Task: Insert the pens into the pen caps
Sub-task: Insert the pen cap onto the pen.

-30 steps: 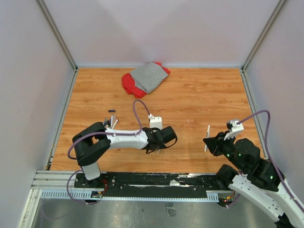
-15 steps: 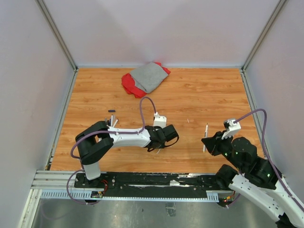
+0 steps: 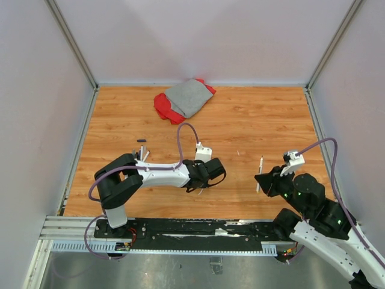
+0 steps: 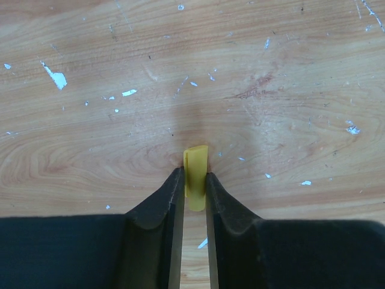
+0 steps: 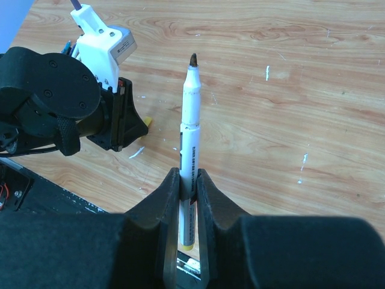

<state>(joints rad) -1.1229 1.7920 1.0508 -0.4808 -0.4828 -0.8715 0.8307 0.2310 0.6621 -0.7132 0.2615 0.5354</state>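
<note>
In the left wrist view a short yellow-orange pen cap (image 4: 196,158) is pinched between the black fingers of my left gripper (image 4: 194,176), just above the wooden table. My left gripper (image 3: 207,179) is low over the table's middle in the top view. My right gripper (image 5: 189,178) is shut on a white pen (image 5: 190,114) that points away from it, dark tip bare and yellow end behind the fingers. That pen (image 3: 260,165) is to the right of the left gripper, apart from it. More pens (image 3: 143,155) and a black cap (image 3: 142,141) lie at the left.
A grey and red cloth (image 3: 185,99) lies bunched at the back of the wooden table (image 3: 252,114). White walls close in three sides. Small white scraps (image 4: 58,77) dot the wood. The left arm's white wrist camera (image 5: 103,40) shows in the right wrist view.
The left gripper shifted slightly right, and its jaws widened briefly and closed again. The right gripper moved a little left with the pen.
</note>
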